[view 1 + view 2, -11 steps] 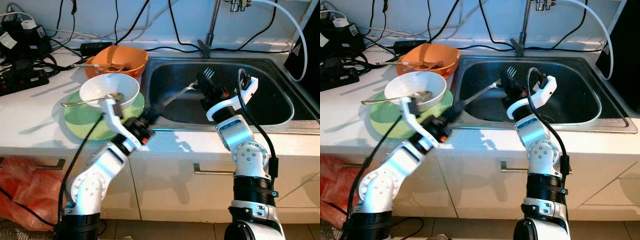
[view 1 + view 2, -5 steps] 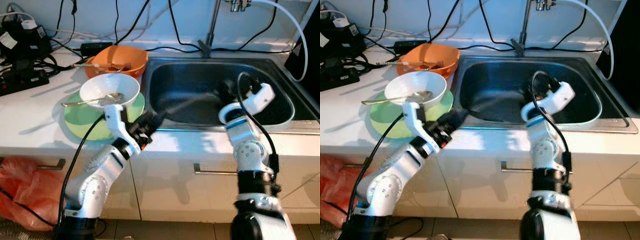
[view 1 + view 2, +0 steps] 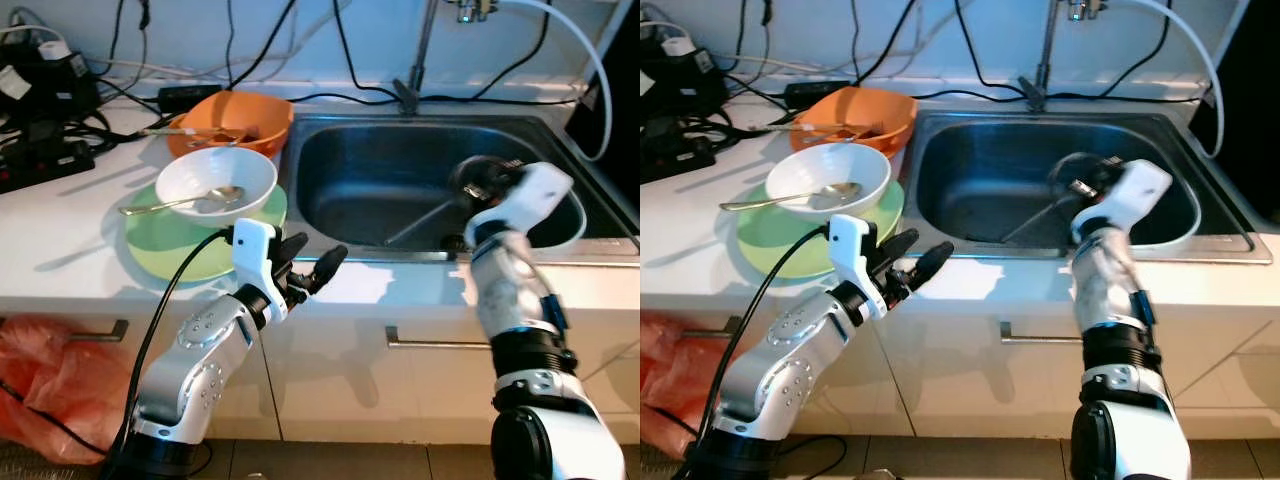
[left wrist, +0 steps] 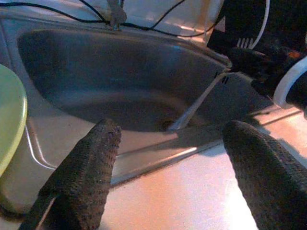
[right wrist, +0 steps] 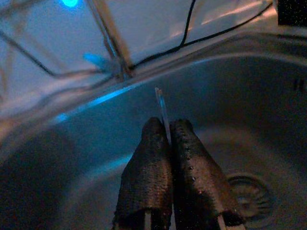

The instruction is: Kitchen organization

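A metal fork (image 3: 420, 220) hangs slanted inside the steel sink (image 3: 350, 215), tines up at my right gripper and handle end low near the basin floor. My right gripper (image 3: 468, 190) is at the sink's right side, shut on the fork. In the right wrist view its fingers (image 5: 189, 153) pinch the thin shaft (image 5: 160, 103) above the drain (image 5: 249, 191). My left gripper (image 3: 310, 262) hovers over the counter's front edge beside the sink, open and holding nothing. In the left wrist view its fingers (image 4: 91, 167) stand wide apart, facing the fork (image 4: 201, 93).
A white bowl (image 3: 215, 180) holding a spoon sits on a green plate (image 3: 170, 245) left of the sink. Behind it is an orange bowl (image 3: 228, 120) with utensils. Cables and a power strip (image 3: 45, 160) lie at the back left. The faucet (image 3: 420, 60) rises behind the sink.
My right gripper has swung right and lower in the sink, carrying the fork. My left gripper has lowered a little near the counter's front edge and now stands open.
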### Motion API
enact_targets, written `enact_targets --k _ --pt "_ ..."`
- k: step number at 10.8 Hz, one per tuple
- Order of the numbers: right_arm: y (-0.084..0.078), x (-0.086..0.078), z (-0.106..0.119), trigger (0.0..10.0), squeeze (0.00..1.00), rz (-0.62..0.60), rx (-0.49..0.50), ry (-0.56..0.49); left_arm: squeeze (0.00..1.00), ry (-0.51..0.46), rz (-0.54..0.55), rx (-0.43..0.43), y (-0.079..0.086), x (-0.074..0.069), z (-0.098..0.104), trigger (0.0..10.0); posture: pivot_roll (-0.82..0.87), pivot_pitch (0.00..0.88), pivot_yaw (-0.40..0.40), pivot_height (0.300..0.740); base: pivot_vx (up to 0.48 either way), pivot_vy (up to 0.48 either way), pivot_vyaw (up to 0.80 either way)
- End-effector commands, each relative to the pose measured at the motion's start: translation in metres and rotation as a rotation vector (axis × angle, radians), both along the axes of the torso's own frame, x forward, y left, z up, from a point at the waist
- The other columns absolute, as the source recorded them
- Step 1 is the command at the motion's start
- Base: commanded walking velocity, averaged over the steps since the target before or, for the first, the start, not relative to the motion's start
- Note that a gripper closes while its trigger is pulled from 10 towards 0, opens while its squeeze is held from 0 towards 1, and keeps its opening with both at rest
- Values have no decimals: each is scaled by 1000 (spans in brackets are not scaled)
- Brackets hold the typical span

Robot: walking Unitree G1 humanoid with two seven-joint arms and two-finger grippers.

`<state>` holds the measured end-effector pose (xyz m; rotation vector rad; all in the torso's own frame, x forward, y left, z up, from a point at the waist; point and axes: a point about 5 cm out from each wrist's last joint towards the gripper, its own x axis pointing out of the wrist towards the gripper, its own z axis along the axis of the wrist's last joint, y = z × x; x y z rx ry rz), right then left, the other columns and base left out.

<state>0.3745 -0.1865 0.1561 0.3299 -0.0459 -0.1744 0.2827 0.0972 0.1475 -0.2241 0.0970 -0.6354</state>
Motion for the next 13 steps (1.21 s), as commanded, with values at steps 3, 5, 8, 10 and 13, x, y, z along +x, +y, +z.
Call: enact_targets --k 3,5,8,10,13 --pt "16 10 2 1804 0 64 -162 -6 1000 -16 -19 61 -1 -1 -5 10000 127 28 32 740 0 0 0" --pt "28 13 0 10000 1000 117 -202 -2 1000 -23 -23 75 -2 -2 -6 10000 129 31 31 740 0 0 0" --pt "36 15 -4 10000 1000 149 -178 -4 953 -26 -22 82 -3 -3 -7 10000 129 34 28 740 0 0 0" --pt "37 14 -6 10000 1000 155 -163 -5 953 -33 -19 91 -4 -3 -7 10000 125 37 26 740 0 0 0" --pt "51 15 8 10000 1000 235 -128 -101 1000 -195 71 151 2 1 13 10000 125 43 18 740 0 0 0"
